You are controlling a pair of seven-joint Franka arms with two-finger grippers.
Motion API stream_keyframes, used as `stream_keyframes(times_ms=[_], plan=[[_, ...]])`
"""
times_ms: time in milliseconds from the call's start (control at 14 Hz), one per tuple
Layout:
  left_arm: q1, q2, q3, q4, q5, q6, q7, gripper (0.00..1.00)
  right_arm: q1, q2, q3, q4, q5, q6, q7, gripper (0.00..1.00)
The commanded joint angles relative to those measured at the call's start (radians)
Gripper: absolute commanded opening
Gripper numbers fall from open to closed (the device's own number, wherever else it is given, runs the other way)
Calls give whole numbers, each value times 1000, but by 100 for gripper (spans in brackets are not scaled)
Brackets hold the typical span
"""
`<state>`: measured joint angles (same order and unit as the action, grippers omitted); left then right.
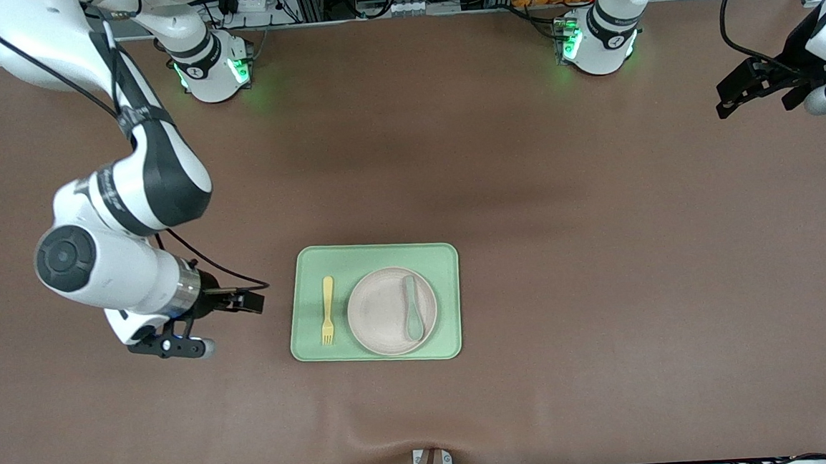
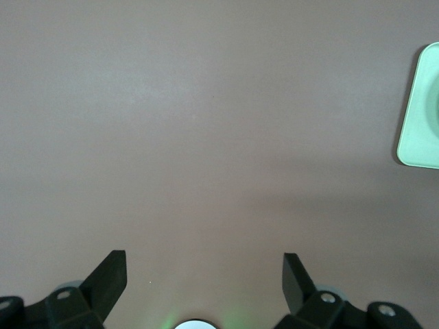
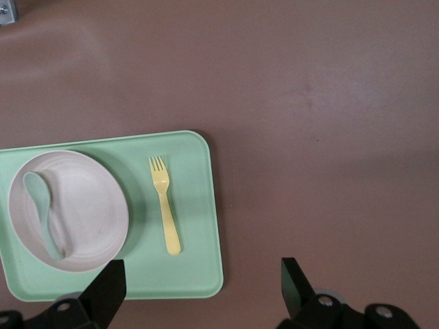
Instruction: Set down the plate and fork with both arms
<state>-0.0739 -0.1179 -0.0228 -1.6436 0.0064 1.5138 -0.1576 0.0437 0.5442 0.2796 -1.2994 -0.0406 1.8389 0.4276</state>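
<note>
The off-white plate [image 1: 378, 311] sits on the light-green tray [image 1: 379, 257] in the middle of the table. The pale-yellow fork [image 1: 327, 309] lies on the tray beside the plate, toward the right arm's end. My right gripper [image 1: 254, 300] is open and empty, over the bare table beside the tray's edge nearest the fork. Its wrist view shows the plate [image 3: 89, 205], the fork [image 3: 165, 205] and the tray [image 3: 199, 205] past the open gripper [image 3: 201, 288]. My left gripper [image 1: 731, 98] is open and empty, over the table at the left arm's end.
A grey-green spoon [image 1: 412, 317] lies on the plate; it also shows in the right wrist view [image 3: 41, 216]. The left wrist view shows the open left gripper [image 2: 204, 277], brown table and one corner of the tray [image 2: 418, 116]. A brown mat [image 1: 600, 249] covers the table.
</note>
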Motion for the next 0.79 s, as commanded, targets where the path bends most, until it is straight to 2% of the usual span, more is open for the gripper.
stream_keyframes(times_ms=[0, 214, 357, 571, 714], plan=[[6, -32, -2, -33, -16, 17, -7, 100, -24, -142, 15, -37, -24, -102, 4, 100], [6, -34, -2, -35, -16, 17, -5, 100, -41, -272, -3, -41, -19, -219, -54, 100], [6, -34, -2, -35, -16, 17, -3, 100, -39, -354, -34, -76, 8, -227, -139, 100], [6, -34, -2, -35, -16, 17, 0, 100, -44, -476, -97, -182, 44, -225, -206, 100], [6, -35, -2, -35, -16, 13, 1, 100, -53, -548, -99, -266, 44, -213, -236, 100]])
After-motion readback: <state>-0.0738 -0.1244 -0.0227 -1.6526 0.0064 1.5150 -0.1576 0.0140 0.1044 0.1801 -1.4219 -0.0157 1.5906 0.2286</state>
